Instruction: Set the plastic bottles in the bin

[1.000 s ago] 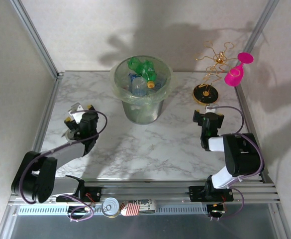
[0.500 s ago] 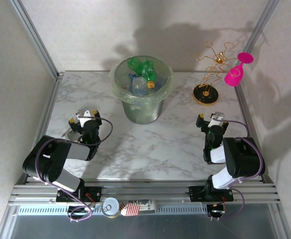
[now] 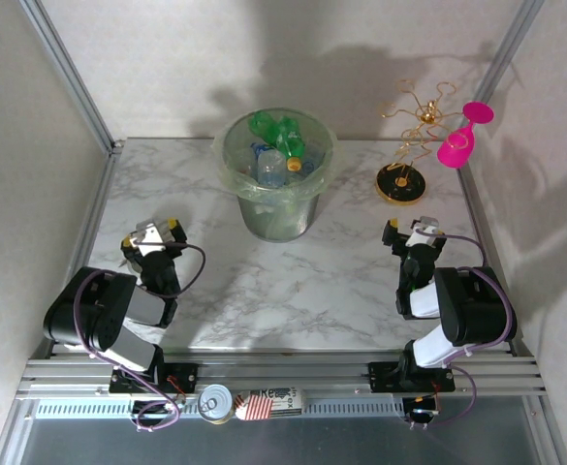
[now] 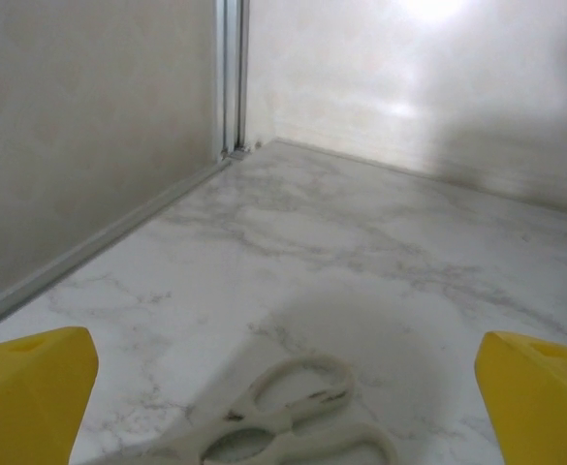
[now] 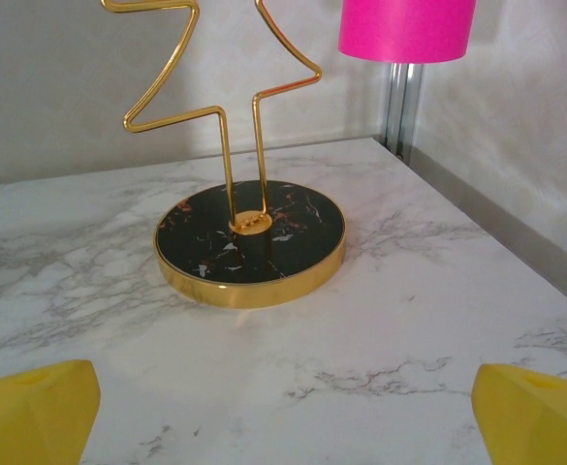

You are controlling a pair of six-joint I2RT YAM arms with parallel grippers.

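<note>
Plastic bottles (image 3: 281, 147) all piled inside the bin (image 3: 275, 218). Left gripper (image 3: 152, 235) near-left of bin, jaws spread, empty. Right gripper (image 3: 414, 232) near-right of bin, jaws spread, empty.

Laboratory robot test cell: marble-patterned table (image 3: 302, 291) enclosed by plain white walls (image 3: 167, 58) and aluminium frame posts (image 3: 69, 73); left arm (image 3: 104, 315) and right arm (image 3: 467, 310) bolted to an aluminium rail (image 3: 293, 371) along its near edge.
</note>
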